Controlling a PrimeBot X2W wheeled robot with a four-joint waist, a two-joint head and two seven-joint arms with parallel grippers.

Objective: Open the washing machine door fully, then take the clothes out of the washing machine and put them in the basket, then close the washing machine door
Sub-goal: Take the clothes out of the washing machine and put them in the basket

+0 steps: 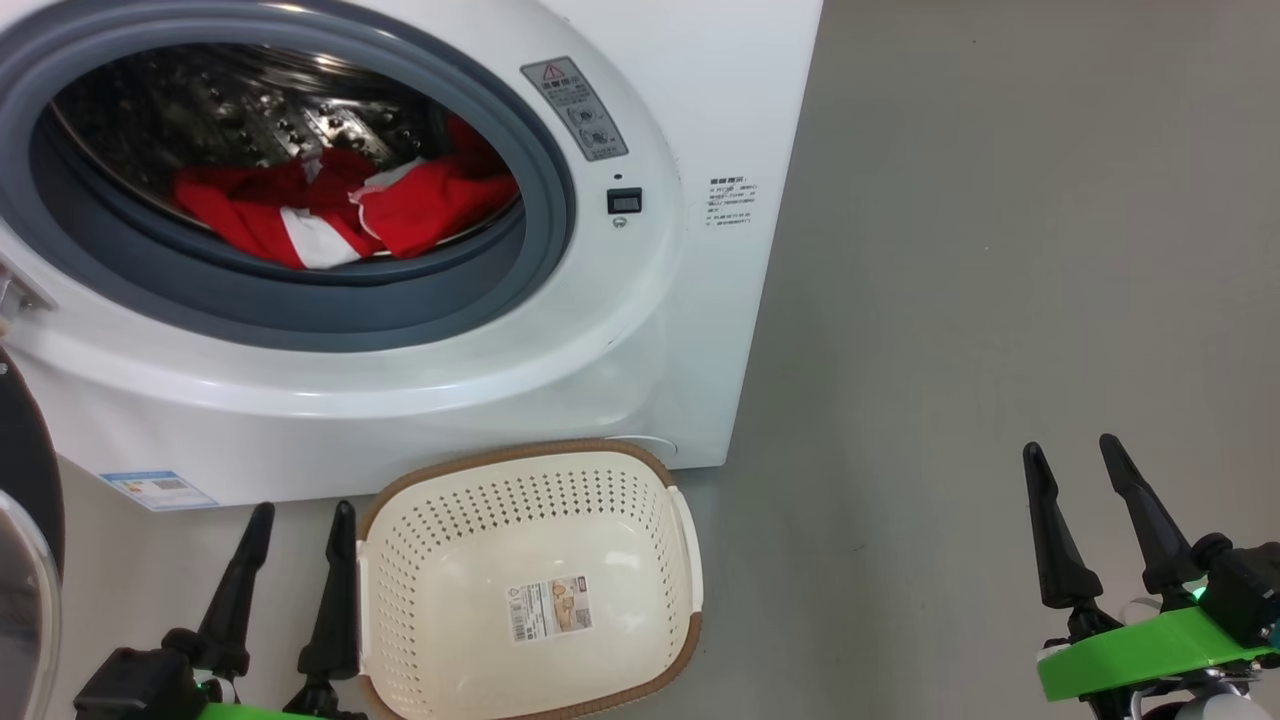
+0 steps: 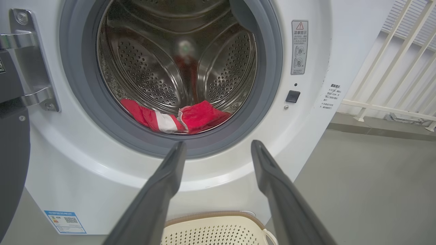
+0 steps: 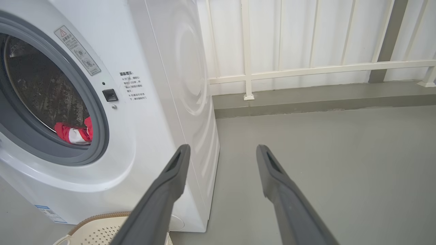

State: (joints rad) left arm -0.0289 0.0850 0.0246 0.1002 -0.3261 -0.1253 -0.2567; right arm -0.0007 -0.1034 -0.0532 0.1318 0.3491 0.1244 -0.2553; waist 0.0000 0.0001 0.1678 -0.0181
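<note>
1. Head view, far left: I saw the washing machine door (image 1: 25, 470) swung wide open. Its glossy black rim and a sliver of clear bulging glass sat at the frame's edge.
2. My left gripper (image 1: 303, 512) sat low, just left of the basket. Its two long, dark, tapered fingers were spread apart and gripped nothing.
3. The washing machine (image 1: 420, 400) was a smooth white box. Its round mouth was lined with a thick grey rubber ring (image 1: 300, 310), with a perforated steel drum (image 1: 230, 110) behind it.
4. The clothes (image 1: 400, 205) were soft, crumpled red fabric with white panels. They lay heaped at the bottom of the drum, behind the ring.
5. The basket (image 1: 500, 490) stood on the floor close against the machine's front. It was cream plastic with dotted, perforated walls, a brown woven-look rim and a paper label (image 1: 548, 608) on its bottom.
6. My right gripper (image 1: 1070, 447) hung well to the right over the smooth grey floor (image 1: 950, 250). Its fingers were parted and grasped nothing.
7. Right wrist view: to the right of the machine stood a pale railing (image 3: 246, 51) of slim, straight bars.
</note>
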